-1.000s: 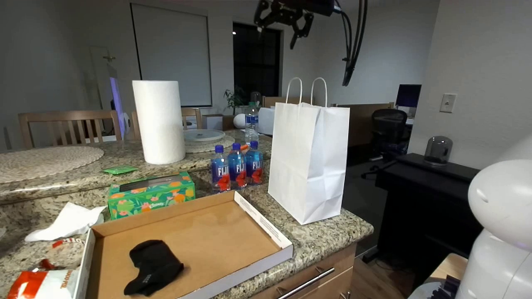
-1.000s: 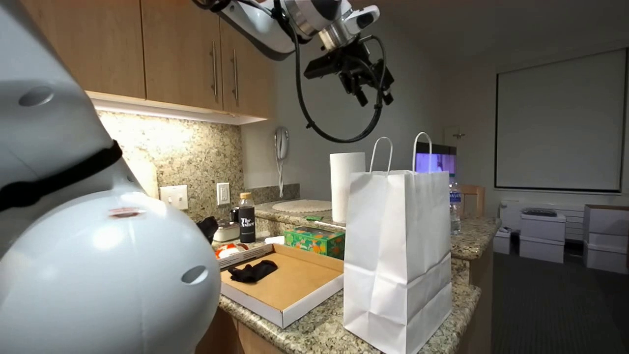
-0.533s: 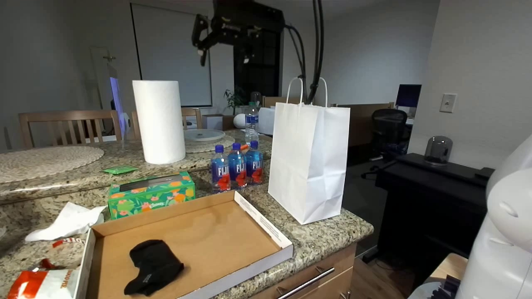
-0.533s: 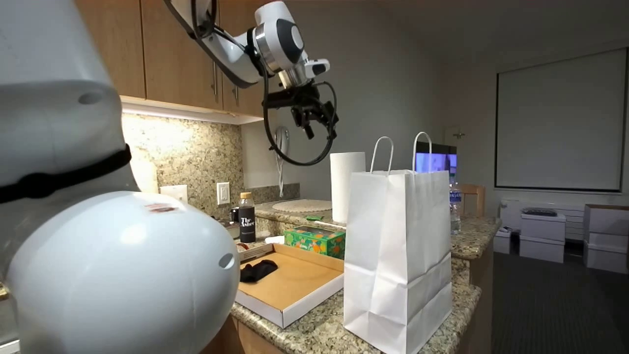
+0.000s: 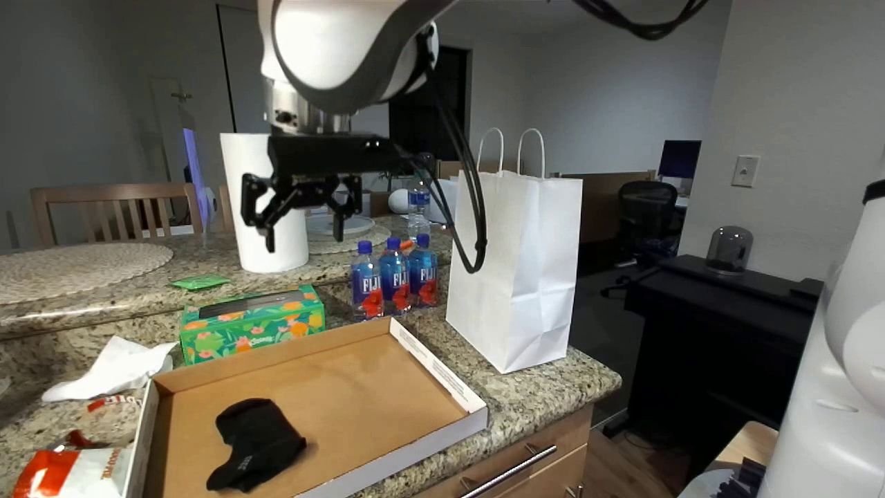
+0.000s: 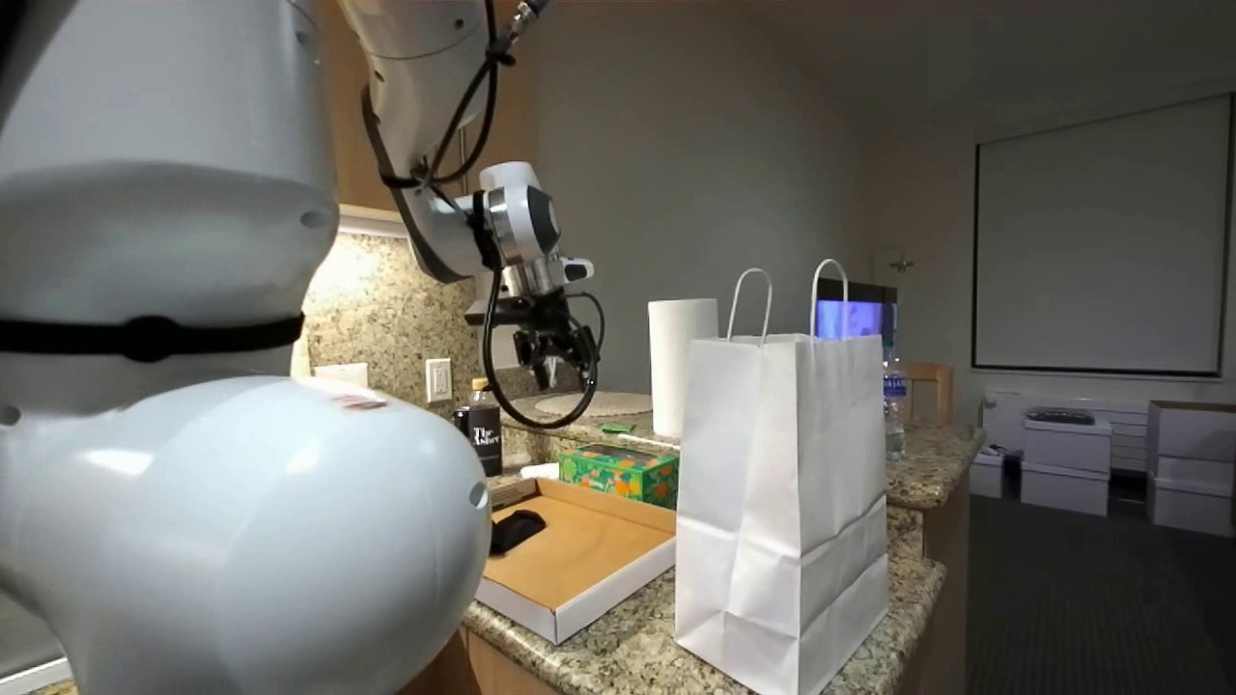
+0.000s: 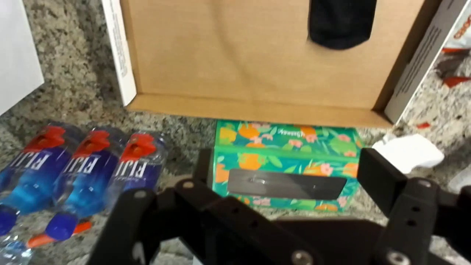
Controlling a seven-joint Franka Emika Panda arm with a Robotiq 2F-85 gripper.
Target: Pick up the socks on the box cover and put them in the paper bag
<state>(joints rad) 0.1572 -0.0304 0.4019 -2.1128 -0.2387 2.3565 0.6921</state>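
My empty claw [image 5: 304, 236] stands wide, and the sock [image 5: 257, 443] in the box cover [image 5: 377, 384], near the edge farthest from the bag [image 5: 511, 277], looks light and floppy, so I'd pinch its middle.

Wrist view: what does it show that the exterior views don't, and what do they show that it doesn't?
Only the wrist view shows the tissue box framed in the gap of the open gripper. Only the exterior views, both of them, show the white robot arm and a wooden chair. All share the gripper, tissue box, box cover and black sock, though the wrist view cuts the sock off and seems to catch just part of the paper bag.
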